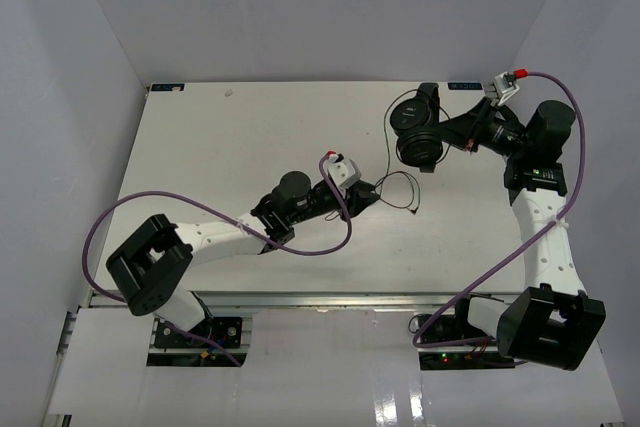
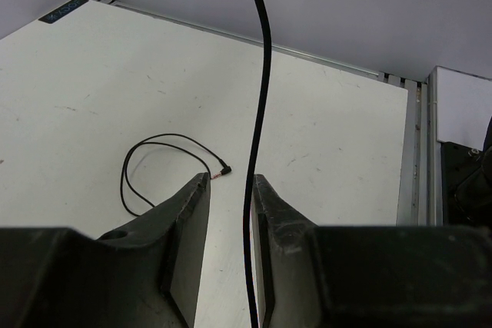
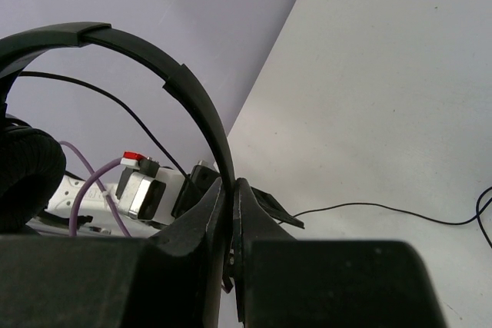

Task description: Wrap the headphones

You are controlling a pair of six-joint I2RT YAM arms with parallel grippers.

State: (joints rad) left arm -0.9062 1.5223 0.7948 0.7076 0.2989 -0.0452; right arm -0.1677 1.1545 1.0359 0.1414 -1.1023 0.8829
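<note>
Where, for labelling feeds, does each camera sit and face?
Top external: above, behind the bases, looking down on the table; both arms show.
Left wrist: on the left arm, facing the far right corner; open left gripper flanks the cord.
Right wrist: on the right arm, facing left; right gripper clamps the headphones by the headband.
Shared: top and left wrist show the cord's plug.

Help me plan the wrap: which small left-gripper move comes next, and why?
Probably close the left gripper on the thin black cord: it runs between the open jaws, while the right gripper clamps the black headphones' curved headband.
</note>
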